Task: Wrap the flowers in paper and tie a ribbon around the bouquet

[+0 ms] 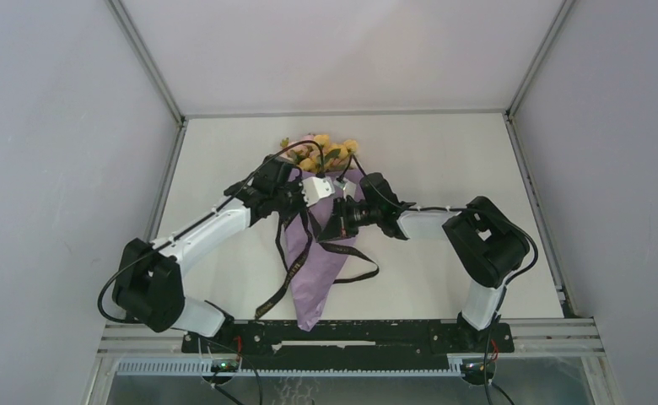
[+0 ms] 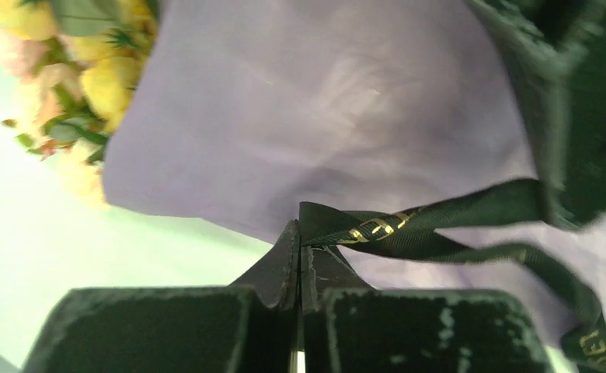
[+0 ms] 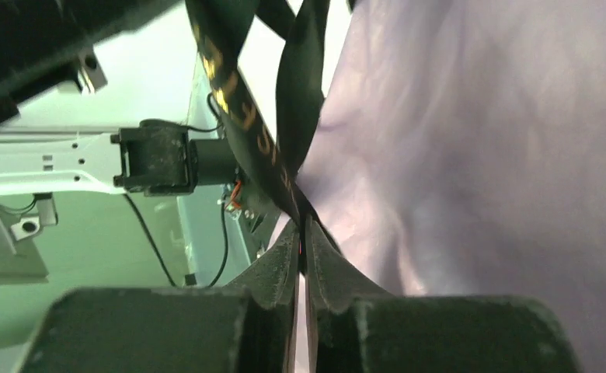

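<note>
Grey walls [image 1: 47, 126] enclose a white counter [image 1: 444, 160] where the bouquet [image 1: 313, 287] lies centrally. The left end effector [image 2: 300, 237] and right end effector [image 3: 303, 225] each pinch the ribbon [image 2: 455, 210], jaws narrow.

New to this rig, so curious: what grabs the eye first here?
A lilac-wrapped bouquet lies in the middle of the table, yellow and pink flowers at its far end. Both hands meet over it, the left hand and right hand each pinching the black ribbon draped across it.
</note>
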### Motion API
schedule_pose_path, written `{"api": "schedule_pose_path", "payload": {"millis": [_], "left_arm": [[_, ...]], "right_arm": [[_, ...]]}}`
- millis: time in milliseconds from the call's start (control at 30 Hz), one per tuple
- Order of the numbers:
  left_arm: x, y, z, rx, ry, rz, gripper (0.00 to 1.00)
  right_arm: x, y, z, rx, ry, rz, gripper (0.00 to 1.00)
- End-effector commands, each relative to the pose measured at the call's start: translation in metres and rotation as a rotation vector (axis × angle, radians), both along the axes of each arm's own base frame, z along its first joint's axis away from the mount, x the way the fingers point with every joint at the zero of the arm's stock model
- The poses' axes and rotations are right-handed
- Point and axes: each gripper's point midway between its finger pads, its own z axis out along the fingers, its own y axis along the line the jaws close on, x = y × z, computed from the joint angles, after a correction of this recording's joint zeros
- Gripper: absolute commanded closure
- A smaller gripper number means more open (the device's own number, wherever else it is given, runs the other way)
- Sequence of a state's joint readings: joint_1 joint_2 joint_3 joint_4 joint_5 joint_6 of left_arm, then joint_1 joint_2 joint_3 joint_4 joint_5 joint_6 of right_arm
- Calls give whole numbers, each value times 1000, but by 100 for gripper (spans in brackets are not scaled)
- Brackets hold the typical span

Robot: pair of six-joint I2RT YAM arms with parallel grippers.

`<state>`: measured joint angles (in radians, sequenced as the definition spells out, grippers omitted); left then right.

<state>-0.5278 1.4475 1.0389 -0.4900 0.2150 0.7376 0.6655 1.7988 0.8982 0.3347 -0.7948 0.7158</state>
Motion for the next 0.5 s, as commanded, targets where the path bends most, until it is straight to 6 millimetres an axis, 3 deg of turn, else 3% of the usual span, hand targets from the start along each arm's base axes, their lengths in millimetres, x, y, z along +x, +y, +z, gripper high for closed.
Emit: {"api": "schedule_pose_path", "payload": {"millis": [0,233,333,467], "left_arm": [[28,8,22,-57,-156,149,100],[37,19,40,-95,-276,239,100],[37,15,44,-142,-287,251,100],[37,6,51,-208,-278,256,100]], "right_arm": [[-28,8,31,77,-41,120,85],[-48,0,54,125,-84,176,75],[-52,-1,56,134,-91,196,72],[-20,-9,47,109,-86,83,74]]}}
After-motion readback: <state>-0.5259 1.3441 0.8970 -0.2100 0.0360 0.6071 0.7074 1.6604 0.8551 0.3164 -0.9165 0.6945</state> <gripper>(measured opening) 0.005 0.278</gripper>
